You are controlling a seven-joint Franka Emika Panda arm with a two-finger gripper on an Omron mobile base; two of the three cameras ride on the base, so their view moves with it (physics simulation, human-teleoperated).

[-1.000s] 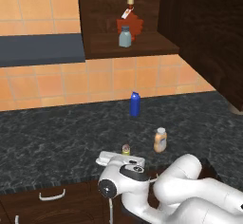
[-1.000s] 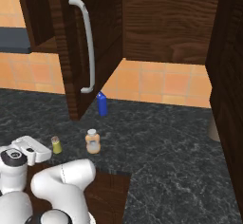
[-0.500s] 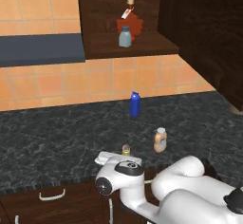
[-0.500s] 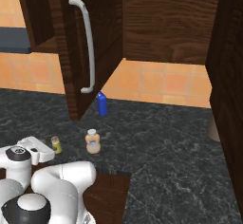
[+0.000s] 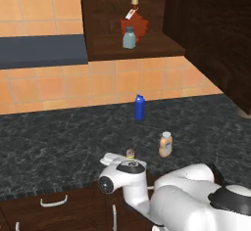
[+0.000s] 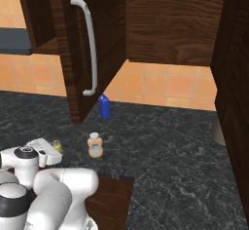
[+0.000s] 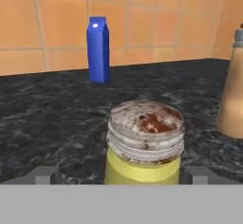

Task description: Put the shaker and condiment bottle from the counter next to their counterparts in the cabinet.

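The shaker [image 7: 144, 142], yellow-green with a brownish-silver top, stands on the counter [image 7: 47, 118] right in front of the hand. My gripper [image 7: 122, 175] is open, one fingertip on each side of the shaker's base and both apart from it. From the left base view the shaker [image 5: 130, 152] peeks out just beyond my white hand. The tan-orange condiment bottle [image 5: 165, 144] stands upright a little to its right. In the open cabinet [image 5: 112, 54] the grey-blue shaker [image 5: 129, 37] stands in front of the red leaf-shaped bottle [image 5: 135, 22].
A solid blue carton [image 5: 139, 107] stands farther back near the tiled wall. The cabinet door [image 6: 73, 78] with its white handle [image 6: 90, 48] hangs open over the counter. A dark hood or shelf [image 5: 41, 51] juts out left of the cabinet.
The hand has moved in closer to the shaker with its jaws open. The arm's elbow behind it has come further into view. The bottles have not moved.
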